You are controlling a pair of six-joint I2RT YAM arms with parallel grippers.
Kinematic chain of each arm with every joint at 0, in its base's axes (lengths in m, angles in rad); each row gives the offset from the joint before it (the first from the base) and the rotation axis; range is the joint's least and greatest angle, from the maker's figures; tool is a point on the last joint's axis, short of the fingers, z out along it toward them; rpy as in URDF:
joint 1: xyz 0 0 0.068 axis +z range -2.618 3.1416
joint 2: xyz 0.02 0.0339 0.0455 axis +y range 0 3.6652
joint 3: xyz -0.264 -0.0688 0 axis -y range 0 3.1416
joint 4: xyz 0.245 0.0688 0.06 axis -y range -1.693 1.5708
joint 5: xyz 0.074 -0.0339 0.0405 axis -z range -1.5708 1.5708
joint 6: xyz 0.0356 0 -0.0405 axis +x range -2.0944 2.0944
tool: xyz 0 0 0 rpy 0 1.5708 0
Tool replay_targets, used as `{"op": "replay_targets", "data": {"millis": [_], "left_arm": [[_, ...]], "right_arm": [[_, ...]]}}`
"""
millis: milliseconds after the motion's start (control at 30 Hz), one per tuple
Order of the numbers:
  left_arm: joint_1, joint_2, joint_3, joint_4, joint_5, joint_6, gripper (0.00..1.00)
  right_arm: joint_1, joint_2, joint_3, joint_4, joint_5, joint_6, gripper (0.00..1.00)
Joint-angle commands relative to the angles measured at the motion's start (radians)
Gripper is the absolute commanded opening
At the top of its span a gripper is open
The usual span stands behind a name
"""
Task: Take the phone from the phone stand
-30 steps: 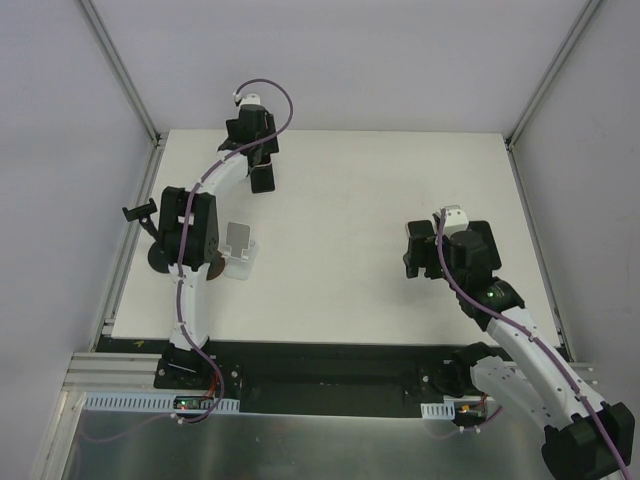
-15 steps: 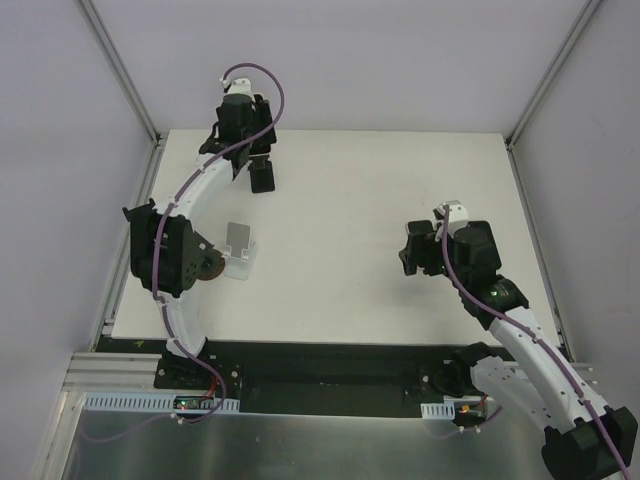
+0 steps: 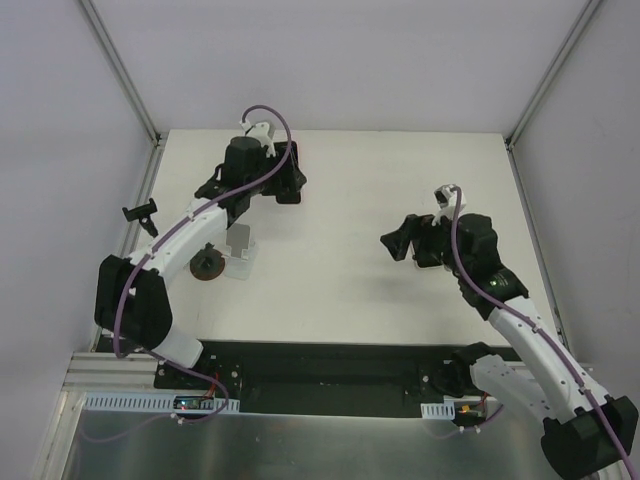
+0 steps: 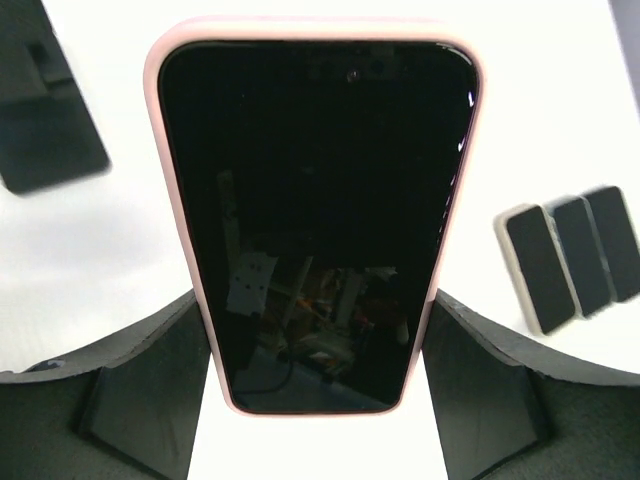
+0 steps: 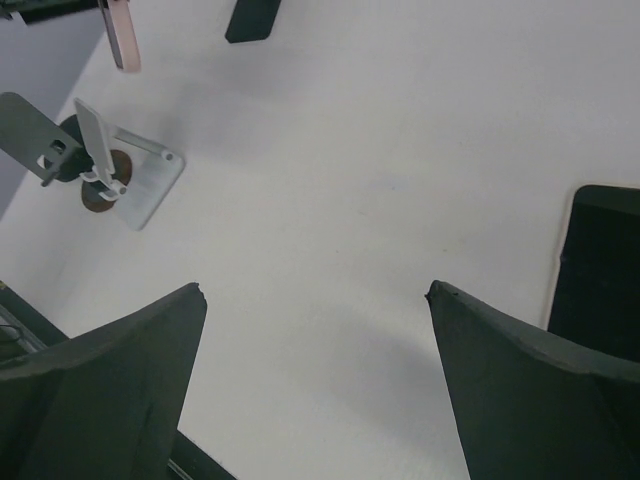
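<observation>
Top external view: two arms, phone stands (image 3: 240,248) and several phones (image 4: 315,180). The white stand sits on the left side of the white table (image 3: 400,170), holding nothing; one phone, a black screen in a pink case, is pinched by its long edges in the left gripper (image 4: 315,335), out beyond the stand toward the far edge and well apart from it; the right gripper (image 5: 315,290) hangs over the table's right half, jaws spread wide with only bare table between them; the left wrist view shows three other phones (image 4: 572,262) side by side past the phone.
</observation>
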Motion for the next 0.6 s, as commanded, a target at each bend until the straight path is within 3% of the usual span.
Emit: {"op": "replay_targets", "data": {"millis": [0, 333, 567], "left_arm": [[-0.050, -0.146, -0.082, 0.082, 0.055, -0.171, 0.00], [-0.188, -0.306, -0.229, 0.087, -0.068, -0.429, 0.00], [-0.253, -0.376, -0.295, 0.089, -0.116, -0.491, 0.00]], "right_arm": [[0.042, 0.050, 0.023, 0.185, -0.062, 0.089, 0.96], [0.341, 0.244, 0.092, 0.381, 0.120, 0.066, 0.99], [0.424, 0.361, 0.174, 0.444, 0.182, 0.043, 0.94]]}}
